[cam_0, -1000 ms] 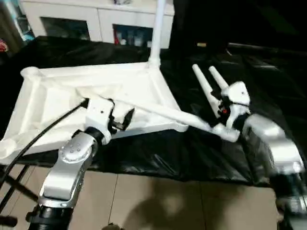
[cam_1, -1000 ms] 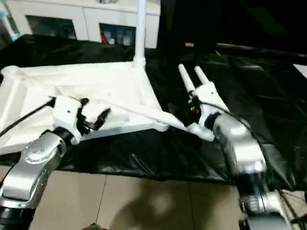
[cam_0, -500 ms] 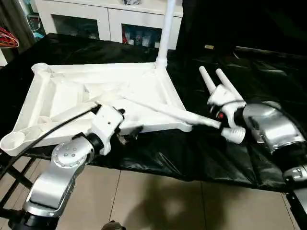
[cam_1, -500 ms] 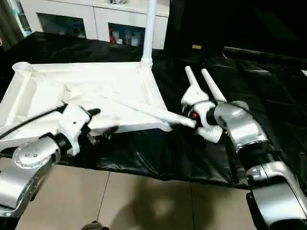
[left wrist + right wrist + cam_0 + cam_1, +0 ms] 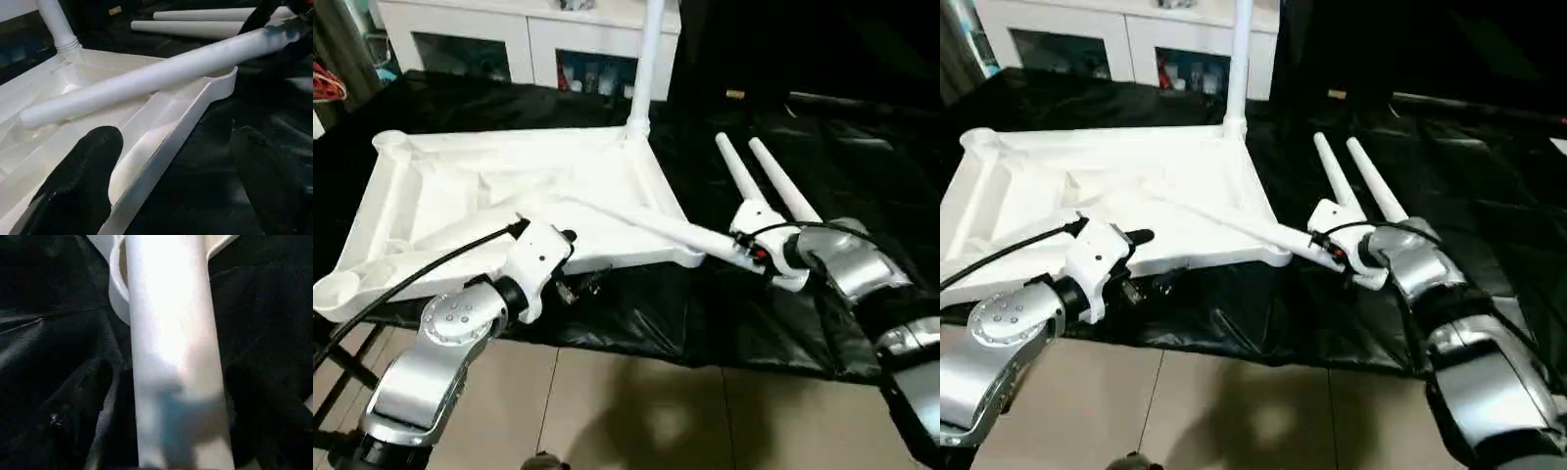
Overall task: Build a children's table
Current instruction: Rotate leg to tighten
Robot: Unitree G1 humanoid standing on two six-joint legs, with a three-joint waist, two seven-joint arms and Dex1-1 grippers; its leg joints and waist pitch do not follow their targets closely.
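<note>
The white plastic rectangular tabletop point(image 5: 509, 196) is seen lying upside down on the black-covered work surface point(image 5: 862, 166), ribbed underside up, and one long tapered white tube leg point(image 5: 648, 59) is already stood upright in the far corner socket. A second white tube leg point(image 5: 656, 230) is laid slantwise across the tabletop, its outer end reaching past the near corner socket point(image 5: 690, 258), and it is straddled there by the right gripper point(image 5: 751, 252), whose black fingers are set either side of the tube (a firm clamp cannot be confirmed from these views). Two more white tube legs point(image 5: 764, 181) are left side by side on the black cover, just beyond. The left gripper point(image 5: 171, 191) is held wide open and empty at the tabletop's near rim. One leg is judged fitted, three remaining.
</note>
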